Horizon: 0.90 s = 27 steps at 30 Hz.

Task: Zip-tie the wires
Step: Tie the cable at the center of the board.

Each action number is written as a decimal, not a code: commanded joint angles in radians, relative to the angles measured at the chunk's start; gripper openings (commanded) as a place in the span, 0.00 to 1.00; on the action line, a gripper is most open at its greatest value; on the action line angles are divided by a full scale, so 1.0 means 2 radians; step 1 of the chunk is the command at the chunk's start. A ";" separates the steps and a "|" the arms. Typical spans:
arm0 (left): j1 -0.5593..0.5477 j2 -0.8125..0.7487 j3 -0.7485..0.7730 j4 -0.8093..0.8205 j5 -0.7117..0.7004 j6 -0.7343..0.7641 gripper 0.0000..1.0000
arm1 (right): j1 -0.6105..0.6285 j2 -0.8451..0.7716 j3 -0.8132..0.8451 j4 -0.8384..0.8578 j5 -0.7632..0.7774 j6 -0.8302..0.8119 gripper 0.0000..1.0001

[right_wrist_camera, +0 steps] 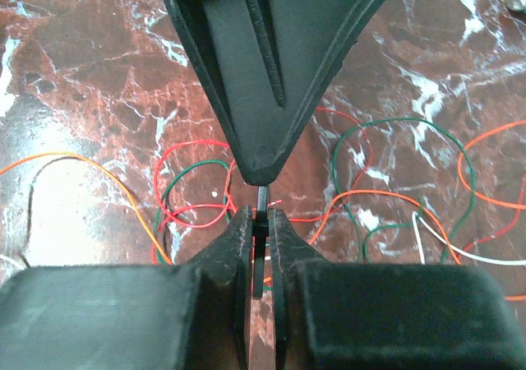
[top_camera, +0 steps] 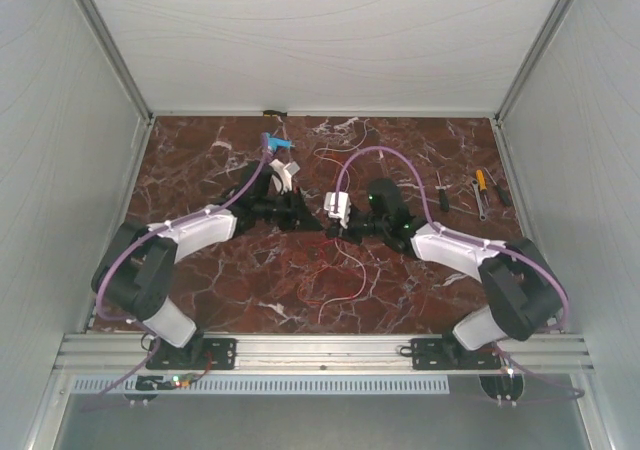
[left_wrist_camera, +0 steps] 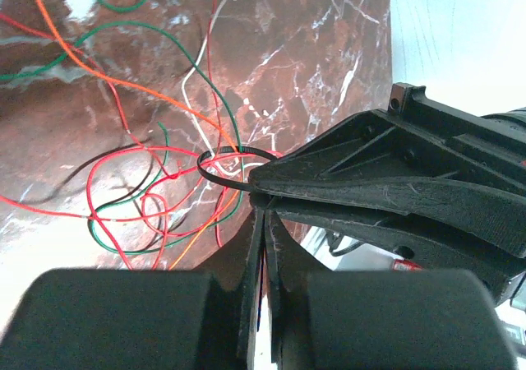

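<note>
Red-brown marble veined with white tops the desk, boxed in by pale walls on three sides. Near its middle, in front of my two arms, the wires lie flat on the stone in a loose tangle of red, orange, green and white loops.

A black zip tie is looped around several strands where the tangle bunches. The loop is slack enough to show marble inside it, and white, green and red strands pass through it.

My left claw is closed, its fingertips pressed together on a thin black strip that runs from that loop down between them. My right claw is likewise closed, pinching a short length of the same black strip, which stands upright between its fingers.

The two claws meet tip to tip just above the wires. Seen from my right wrist, the left one's pointed end comes straight down onto the strip held below. Seen from my left wrist, the right one's fingers come in from the right and end at the loop.

From above, both arms reach inward toward the desk's centre, with purple cables arching over them. A small blue piece sits toward the far edge, beyond my left claw. A few hand tools lie well apart at the far right.
</note>
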<state>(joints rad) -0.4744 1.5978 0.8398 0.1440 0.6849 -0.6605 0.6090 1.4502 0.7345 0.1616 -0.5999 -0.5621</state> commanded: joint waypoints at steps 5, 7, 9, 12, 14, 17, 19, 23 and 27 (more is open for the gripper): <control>0.042 -0.038 -0.013 -0.030 -0.034 0.036 0.00 | 0.028 0.074 0.071 0.019 -0.027 -0.006 0.00; 0.054 -0.042 -0.008 -0.039 -0.038 0.041 0.00 | 0.033 0.102 0.094 0.022 -0.031 0.001 0.00; 0.065 -0.046 -0.002 -0.052 -0.043 0.051 0.00 | 0.038 0.125 0.117 0.024 -0.033 0.010 0.00; 0.082 -0.050 0.008 -0.074 -0.053 0.066 0.00 | 0.047 0.154 0.139 0.060 -0.017 0.035 0.00; 0.091 -0.053 0.013 -0.085 -0.057 0.074 0.00 | 0.053 0.169 0.143 0.097 -0.008 0.050 0.00; 0.099 -0.061 0.020 -0.101 -0.073 0.090 0.00 | 0.058 0.189 0.132 0.176 -0.012 0.069 0.00; 0.103 -0.062 0.024 -0.107 -0.079 0.097 0.00 | 0.059 0.201 0.127 0.216 -0.018 0.082 0.00; 0.106 -0.058 0.032 -0.118 -0.093 0.112 0.00 | 0.059 0.206 0.114 0.238 -0.025 0.087 0.00; 0.116 -0.051 0.040 -0.130 -0.113 0.122 0.00 | 0.059 0.188 0.097 0.196 -0.017 0.065 0.00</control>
<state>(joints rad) -0.2680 1.4960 0.8577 -0.1131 0.5282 -0.4606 0.7136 1.8565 0.9619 0.5274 -0.6033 -0.4160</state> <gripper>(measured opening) 0.003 0.039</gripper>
